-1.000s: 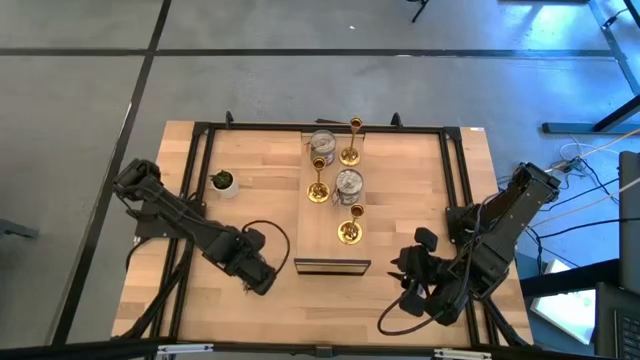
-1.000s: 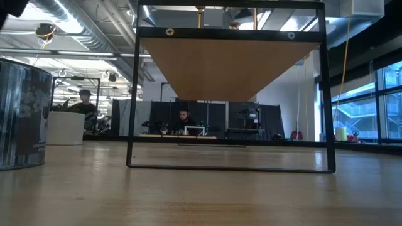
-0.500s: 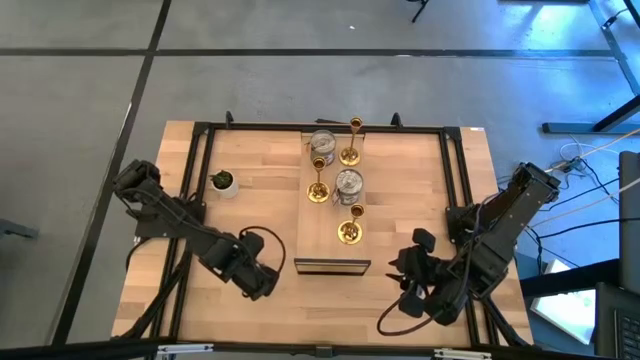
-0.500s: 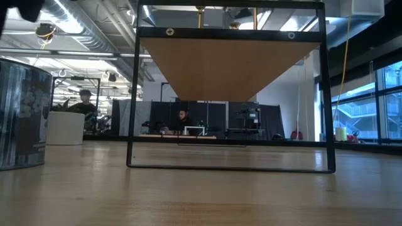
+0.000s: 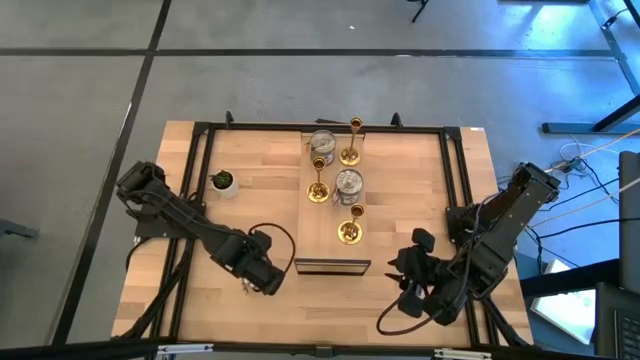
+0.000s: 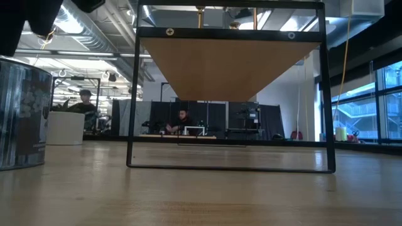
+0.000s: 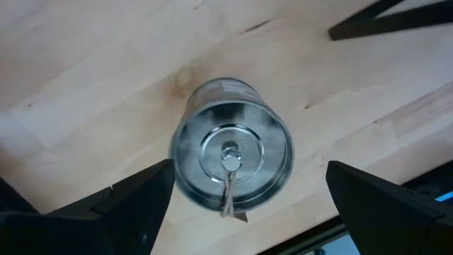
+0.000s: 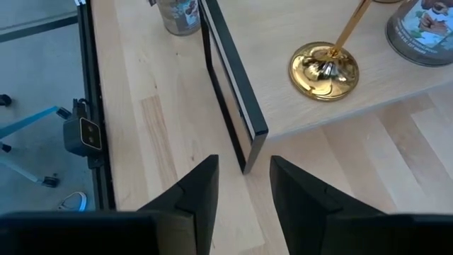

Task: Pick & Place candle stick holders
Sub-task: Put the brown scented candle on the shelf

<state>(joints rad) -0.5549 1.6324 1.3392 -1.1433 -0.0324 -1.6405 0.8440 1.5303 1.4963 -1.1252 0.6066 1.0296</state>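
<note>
Three gold stick holders (image 5: 350, 228) (image 5: 318, 188) (image 5: 351, 142) and two silvery cups (image 5: 348, 183) (image 5: 322, 143) stand on the raised wooden board (image 5: 330, 245). A third silvery cup (image 7: 232, 163) stands upright on the table near the front; it also shows in the low view (image 6: 22, 113). My left gripper (image 7: 258, 205) is open above this cup and points down, one finger (image 7: 134, 205) on each side, touching nothing; in the high view my left gripper (image 5: 268, 278) hides the cup. My right gripper (image 5: 408, 278) is open and empty at the front right, also in its wrist view (image 8: 244, 202).
The board rests on a black frame (image 6: 229, 166) whose near end (image 8: 233, 106) lies between the two grippers. A small potted plant (image 5: 223, 181) stands at the table's left. Black rails (image 5: 455, 180) run along the table's sides. People sit in the room beyond (image 6: 183, 119).
My left gripper has moved a little toward the table's right edge and come lower over the silvery cup on the table; in the low view its dark shape now reaches farther into the top left corner. Nothing else has moved.
</note>
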